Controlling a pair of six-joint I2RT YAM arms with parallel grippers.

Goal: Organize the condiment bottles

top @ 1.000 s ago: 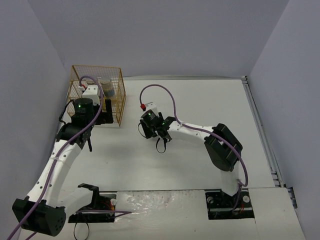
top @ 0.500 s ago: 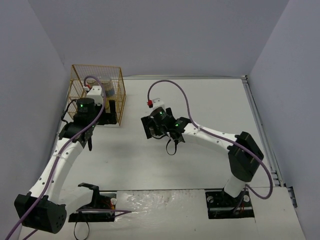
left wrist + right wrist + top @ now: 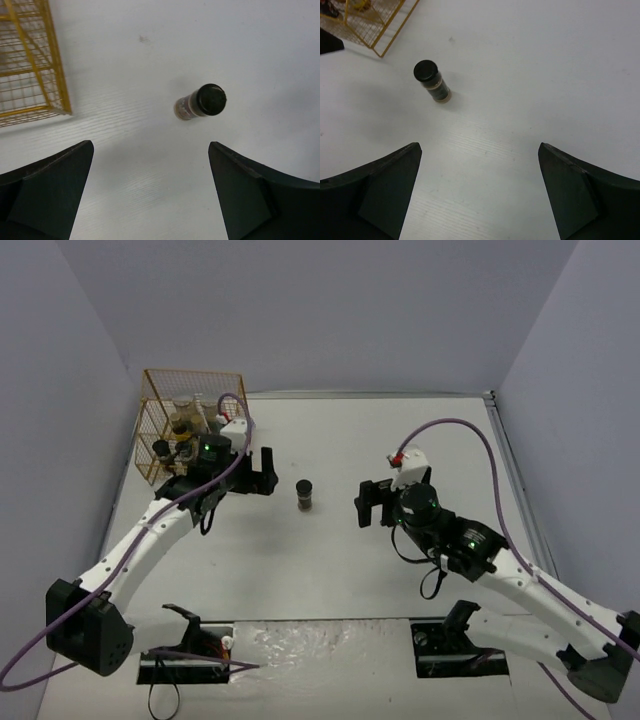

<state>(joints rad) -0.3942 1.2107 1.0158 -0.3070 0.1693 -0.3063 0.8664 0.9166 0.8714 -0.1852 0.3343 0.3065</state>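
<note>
Black-lidded jar — upright | between left hand and right hand | touching neither

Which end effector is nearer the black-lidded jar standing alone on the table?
Left. The left end effector sits just left of the black-lidded jar, open; the right end effector, also open, is farther off on its right.

jar: black lid, tan-brown body
wire rack: golden-yellow grid
table: white
arm cables: purple
walls: pale lavender-grey
</note>
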